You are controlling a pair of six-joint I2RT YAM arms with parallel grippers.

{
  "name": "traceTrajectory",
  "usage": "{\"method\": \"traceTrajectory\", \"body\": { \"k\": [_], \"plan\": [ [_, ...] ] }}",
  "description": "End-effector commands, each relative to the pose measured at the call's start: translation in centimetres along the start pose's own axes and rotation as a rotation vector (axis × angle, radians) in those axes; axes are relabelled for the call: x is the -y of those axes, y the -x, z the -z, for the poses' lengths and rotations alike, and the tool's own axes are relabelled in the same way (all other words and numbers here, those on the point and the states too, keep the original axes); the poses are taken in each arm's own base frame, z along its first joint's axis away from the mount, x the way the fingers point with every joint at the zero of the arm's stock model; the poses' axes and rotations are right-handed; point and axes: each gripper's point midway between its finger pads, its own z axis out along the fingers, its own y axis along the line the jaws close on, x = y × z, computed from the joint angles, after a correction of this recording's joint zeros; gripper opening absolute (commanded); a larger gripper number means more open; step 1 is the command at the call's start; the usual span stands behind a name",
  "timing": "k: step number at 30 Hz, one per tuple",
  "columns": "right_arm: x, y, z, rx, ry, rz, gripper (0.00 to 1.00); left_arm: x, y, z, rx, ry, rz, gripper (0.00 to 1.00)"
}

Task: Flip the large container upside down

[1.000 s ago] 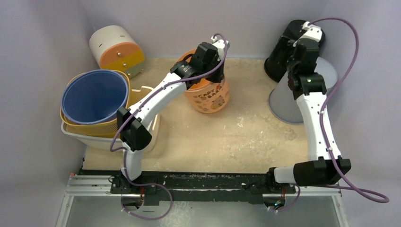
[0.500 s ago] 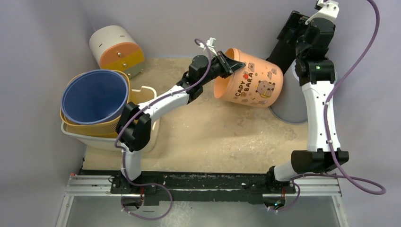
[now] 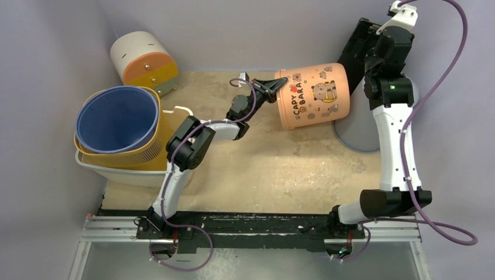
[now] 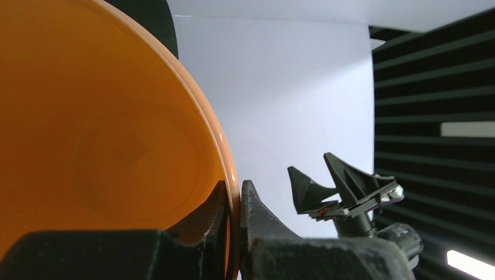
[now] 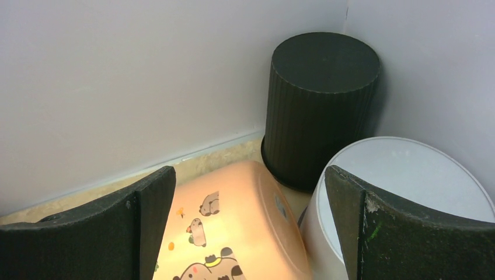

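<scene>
The large container (image 3: 312,96) is an orange tub with capybara pictures. It hangs on its side above the table at the back, mouth to the left. My left gripper (image 3: 273,88) is shut on its rim (image 4: 230,175), one finger inside the mouth and one outside. My right gripper (image 5: 250,221) is held high over the container's base end (image 5: 233,227) with its fingers wide open and nothing between them. It also shows in the left wrist view as open black fingers (image 4: 350,181) beyond the rim.
A blue bucket (image 3: 117,119) nested in yellow and white baskets stands at the left. A white and orange bin (image 3: 143,58) lies at the back left. A black ribbed bin (image 5: 321,99) and a white bin (image 5: 403,192) stand bottom up in the back right corner.
The left gripper lifted the orange container off the table and tipped it from upright onto its side, carrying it to the right. The right arm rose up and back.
</scene>
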Motion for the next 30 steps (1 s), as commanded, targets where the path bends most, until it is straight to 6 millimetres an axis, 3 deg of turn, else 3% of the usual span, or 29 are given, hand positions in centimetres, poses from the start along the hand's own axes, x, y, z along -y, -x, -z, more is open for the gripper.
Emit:
{"method": "traceTrajectory", "body": {
  "k": [1,9,24,30],
  "plan": [
    [0.7,2.7,1.5,0.087,-0.015,-0.004,1.00,6.2,0.8,1.9,0.014,-0.310,0.249,0.00],
    [0.5,2.1,1.2,0.073,-0.008,-0.003,1.00,-0.1,3.1,4.9,0.083,-0.213,0.314,0.00],
    [0.3,0.6,0.4,0.041,-0.001,0.005,1.00,-12.1,7.3,13.1,0.032,0.294,0.077,0.00],
    [0.2,0.4,0.3,0.034,-0.001,0.006,1.00,-17.7,8.5,15.5,-0.023,0.584,-0.092,0.14]
  ]
}}
